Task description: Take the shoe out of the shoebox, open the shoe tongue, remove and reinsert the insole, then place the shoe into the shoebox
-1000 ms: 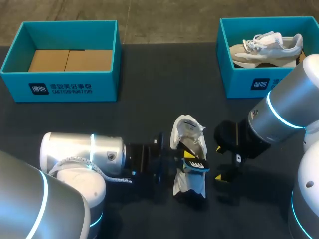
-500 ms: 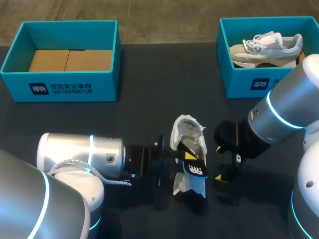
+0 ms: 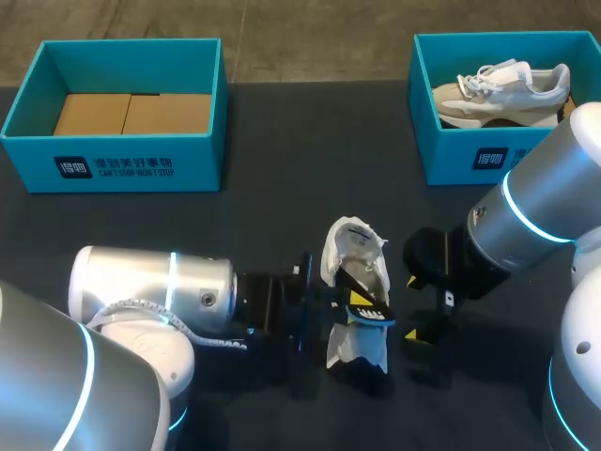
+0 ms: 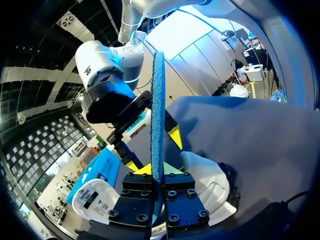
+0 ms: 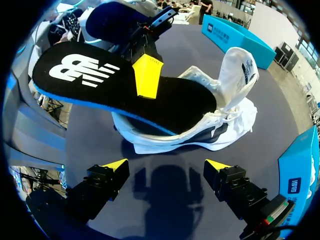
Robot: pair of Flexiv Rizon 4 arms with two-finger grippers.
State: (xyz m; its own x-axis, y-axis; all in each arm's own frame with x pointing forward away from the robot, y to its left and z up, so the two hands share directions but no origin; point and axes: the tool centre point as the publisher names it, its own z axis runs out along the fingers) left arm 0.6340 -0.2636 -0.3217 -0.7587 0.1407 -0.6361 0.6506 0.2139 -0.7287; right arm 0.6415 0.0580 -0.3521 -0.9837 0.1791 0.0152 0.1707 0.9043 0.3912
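A white shoe [image 3: 347,246] lies on the dark table at the front middle, its tongue [image 5: 239,70] pulled up and open. My left gripper [image 3: 357,301] comes in from the left and is shut on the black insole [image 3: 373,316] with a blue underside. The insole [image 5: 115,95] slants out of the shoe [image 5: 210,132], toe end inside and heel end raised. In the left wrist view the insole [image 4: 158,115] stands edge-on between that gripper's [image 4: 158,170] fingers. My right gripper [image 3: 423,308] stands open just right of the shoe, with nothing between its fingers [image 5: 216,165].
An empty teal shoebox [image 3: 117,155] stands at the back left. A second teal shoebox [image 3: 470,155] at the back right holds another white shoe [image 3: 502,89]. Bare dark table lies between the boxes and the shoe.
The insole's raised end has wobbled slightly in my left gripper. The shoe and my right arm have stayed in place.
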